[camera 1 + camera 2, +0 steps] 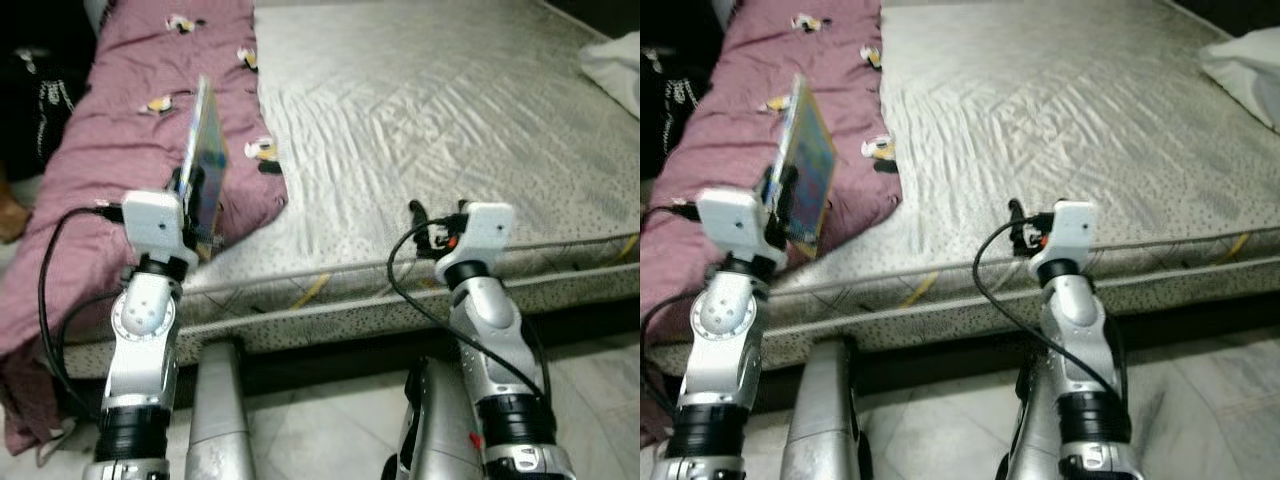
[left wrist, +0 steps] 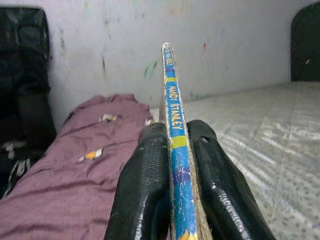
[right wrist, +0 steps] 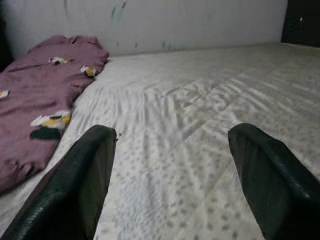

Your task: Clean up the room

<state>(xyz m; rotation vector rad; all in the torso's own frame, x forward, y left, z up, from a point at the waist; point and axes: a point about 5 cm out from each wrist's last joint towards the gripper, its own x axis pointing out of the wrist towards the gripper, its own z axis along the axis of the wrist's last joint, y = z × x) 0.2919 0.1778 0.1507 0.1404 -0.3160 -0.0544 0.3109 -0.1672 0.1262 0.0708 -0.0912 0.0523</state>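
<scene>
From my head, my left tool (image 1: 200, 205) holds a thin colourful paperback book (image 1: 207, 150) upright over the crumpled maroon blanket (image 1: 120, 150) on the grey mattress (image 1: 420, 130).

My left wrist shows both fingers (image 2: 145, 190) clenched on its blue spine.

My right wrist shows my right tool (image 3: 172, 175) spread, empty. I judge the book picked up, not yet stowed; the blanket remains.
</scene>
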